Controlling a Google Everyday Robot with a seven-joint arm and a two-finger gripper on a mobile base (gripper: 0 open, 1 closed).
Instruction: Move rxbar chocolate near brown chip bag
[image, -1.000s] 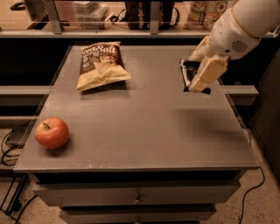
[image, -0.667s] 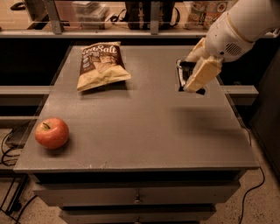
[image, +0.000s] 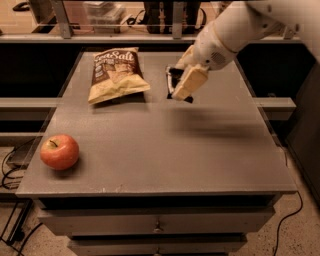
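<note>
Gripper (image: 181, 89) hovers over the counter (image: 150, 165) just right of the chip bag (image: 116, 74), fingers pinched on the rxbar (image: 171, 82), which looks light, thin, fairly stiff and slick-wrapped, so a mid-length grip across the flat faces seems safest.

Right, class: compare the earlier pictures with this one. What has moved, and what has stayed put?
The hand, holding the rxbar chocolate above the table, has carried it across towards the brown chip bag and is now much closer to it. Its grip on the bar is unchanged, and nothing was let go. The chip bag and the red apple lie where they were.
</note>
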